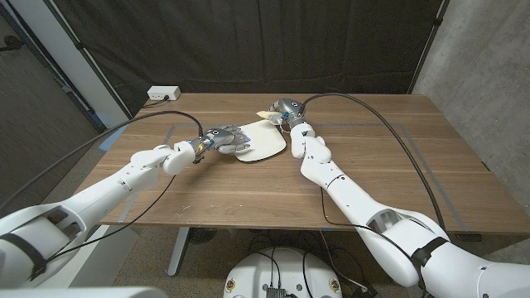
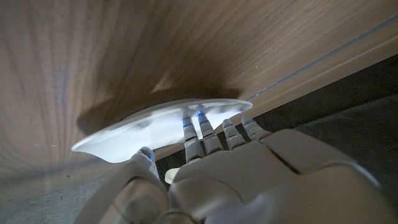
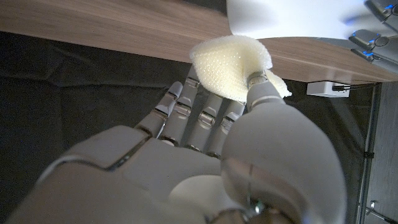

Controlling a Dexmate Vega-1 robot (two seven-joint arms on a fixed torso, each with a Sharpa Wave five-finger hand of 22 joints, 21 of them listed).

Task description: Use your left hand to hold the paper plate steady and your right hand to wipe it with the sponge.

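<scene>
Right hand (image 3: pixel 205 155) pinching porous foam sponge (image 3: pixel 231 71), thin round plate (image 2: pixel 168 124)

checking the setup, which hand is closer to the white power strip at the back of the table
Left. The right hand, holding the sponge, is at the plate's far edge; the left hand sits on the power strip's side. The power strip lies beyond both.

Wooden table (image 1: pixel 356 157), paper plate (image 1: pixel 261 145) on it, white box (image 1: pixel 162 94) at far corner
</scene>
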